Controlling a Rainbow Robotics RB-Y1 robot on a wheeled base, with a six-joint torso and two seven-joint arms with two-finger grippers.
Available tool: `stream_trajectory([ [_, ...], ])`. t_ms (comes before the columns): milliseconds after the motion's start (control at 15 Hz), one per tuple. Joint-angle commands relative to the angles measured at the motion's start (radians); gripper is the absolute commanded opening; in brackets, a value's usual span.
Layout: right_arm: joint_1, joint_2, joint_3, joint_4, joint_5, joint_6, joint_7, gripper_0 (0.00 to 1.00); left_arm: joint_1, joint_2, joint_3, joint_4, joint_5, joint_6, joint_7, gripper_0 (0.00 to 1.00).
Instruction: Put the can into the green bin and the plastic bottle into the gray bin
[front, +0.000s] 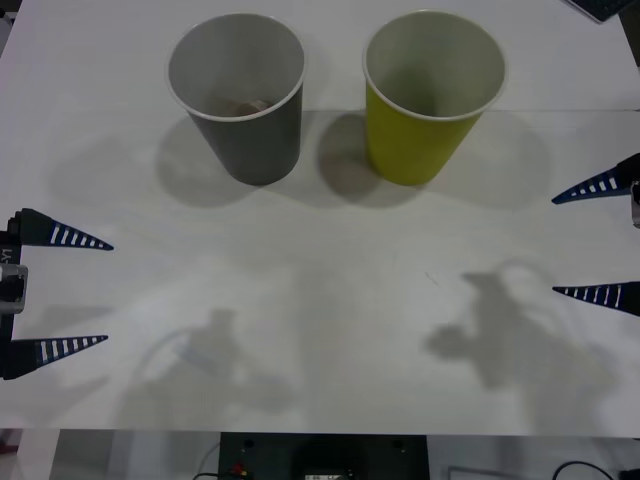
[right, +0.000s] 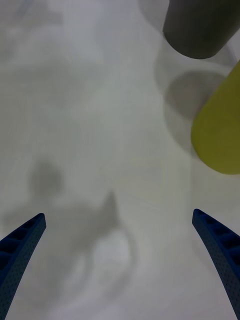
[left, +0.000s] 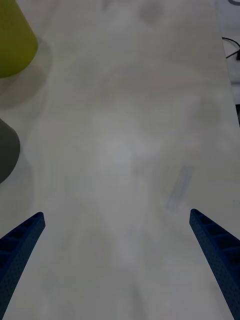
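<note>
Two cups upright at top of frame — gray bin (front: 238, 92) left-centre with something brownish inside, green bin (front: 432, 92) right-centre. Left gripper (front: 108, 292) at left edge, right gripper (front: 554, 245) at right edge — both spread wide, empty.

White table (front: 320, 330), cables (front: 590, 470) below.

Two bins stand upright on the table (front: 320, 300), side by side toward its far edge, near each other but apart. The gray bin (front: 240, 95) is on the left; the green bin (front: 432, 95) is on the right. A small object lies inside the gray bin, at its bottom. The left gripper (front: 85, 292) is at the table's left edge; the right gripper (front: 580, 240) is at its right edge. Both are nearer the robot than the bins.
</note>
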Motion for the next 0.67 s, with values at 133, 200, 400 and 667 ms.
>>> stream_trajectory([
  [133,0.048,0.044,-0.024,0.000,0.001,0.000,0.078,1.00,0.000,0.000,0.000,0.000,0.000,0.000,0.000,1.00],
  [200,0.057,0.049,-0.027,0.000,-0.002,0.000,0.081,1.00,0.000,0.000,0.000,0.000,0.000,0.000,0.000,1.00],
  [400,0.089,0.063,-0.029,0.000,-0.012,0.013,0.103,1.00,0.000,0.000,0.000,0.000,0.000,0.000,0.000,1.00],
  [667,0.092,0.063,-0.030,0.000,-0.010,0.014,0.106,1.00,0.000,0.000,0.000,0.000,0.000,0.000,0.000,1.00],
])
